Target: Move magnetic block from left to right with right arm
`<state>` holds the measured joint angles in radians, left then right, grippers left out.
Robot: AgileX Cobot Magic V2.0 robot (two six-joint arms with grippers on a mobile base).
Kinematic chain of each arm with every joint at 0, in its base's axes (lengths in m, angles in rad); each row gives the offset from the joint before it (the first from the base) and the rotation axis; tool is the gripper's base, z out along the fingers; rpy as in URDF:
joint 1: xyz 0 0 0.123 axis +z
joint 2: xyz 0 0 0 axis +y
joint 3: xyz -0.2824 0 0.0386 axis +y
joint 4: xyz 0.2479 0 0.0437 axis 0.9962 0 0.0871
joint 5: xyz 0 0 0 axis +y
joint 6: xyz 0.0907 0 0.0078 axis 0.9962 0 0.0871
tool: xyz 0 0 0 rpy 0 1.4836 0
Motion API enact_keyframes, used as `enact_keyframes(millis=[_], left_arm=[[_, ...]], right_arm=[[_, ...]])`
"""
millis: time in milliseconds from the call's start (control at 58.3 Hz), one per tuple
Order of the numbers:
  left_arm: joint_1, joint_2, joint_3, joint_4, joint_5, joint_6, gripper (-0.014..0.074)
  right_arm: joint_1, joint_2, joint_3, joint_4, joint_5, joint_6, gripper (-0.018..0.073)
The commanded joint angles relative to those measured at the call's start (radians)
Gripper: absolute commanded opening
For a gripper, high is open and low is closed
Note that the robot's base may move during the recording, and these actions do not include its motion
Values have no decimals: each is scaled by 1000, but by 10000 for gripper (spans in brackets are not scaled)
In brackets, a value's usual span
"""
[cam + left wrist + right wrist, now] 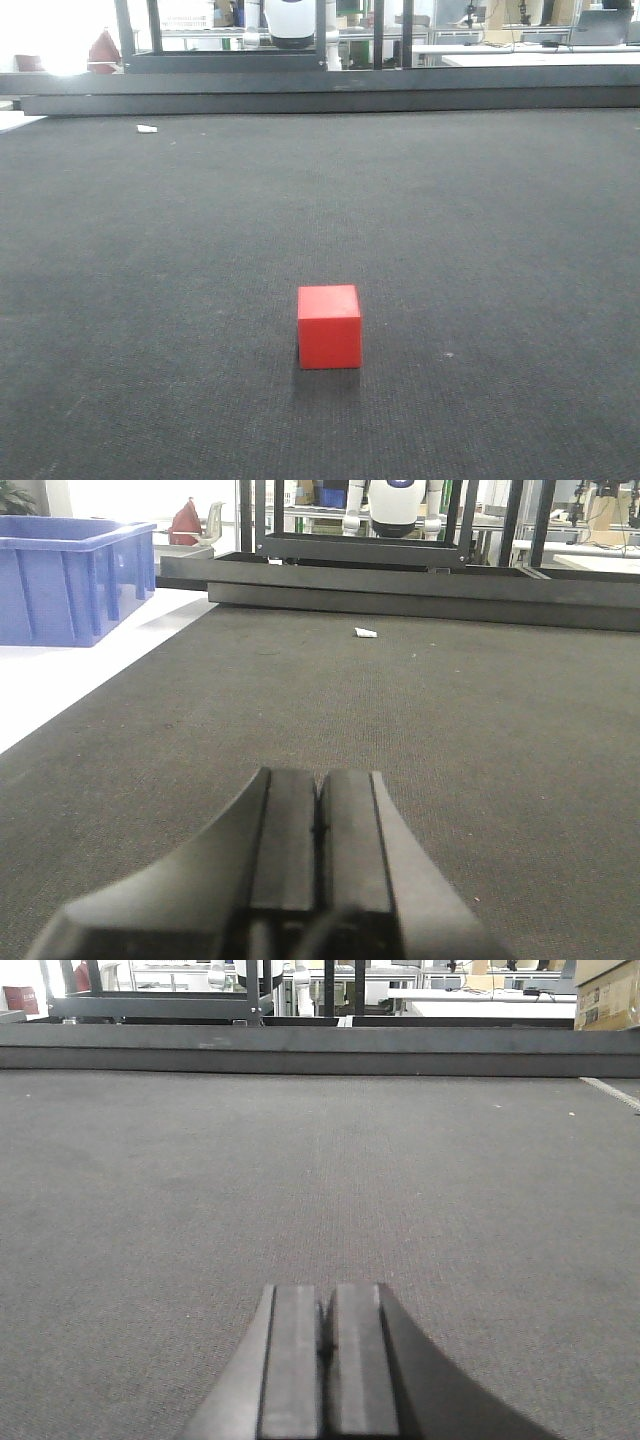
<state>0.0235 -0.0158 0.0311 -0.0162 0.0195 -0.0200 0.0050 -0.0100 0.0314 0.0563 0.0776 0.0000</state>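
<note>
Exterior front-facing view: the red cube [329,327] sits flat on the dark bench [480,220], near the front centre, with nothing touching it. Left wrist view: the left hand [319,785] has its fingers pressed together, gripping nothing; a blue bin [70,575] stands beside the bench. Right wrist view: the right hand [328,1300] is likewise closed on nothing.
</note>
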Motion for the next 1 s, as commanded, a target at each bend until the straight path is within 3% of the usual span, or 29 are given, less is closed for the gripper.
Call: enact_keyframes(millis=[0,824,978], left_arm=[[3,-9,10,-6,-83,-1,-117],[3,-9,10,-6,-83,-1,-117],[3,-9,10,-6,-83,-1,-117]], right_arm=[[-2,-22,-1,2,-86,0,54],[-2,-22,-9,2,-142,0,54],[-2,-22,-108,8,-38,8,54]])
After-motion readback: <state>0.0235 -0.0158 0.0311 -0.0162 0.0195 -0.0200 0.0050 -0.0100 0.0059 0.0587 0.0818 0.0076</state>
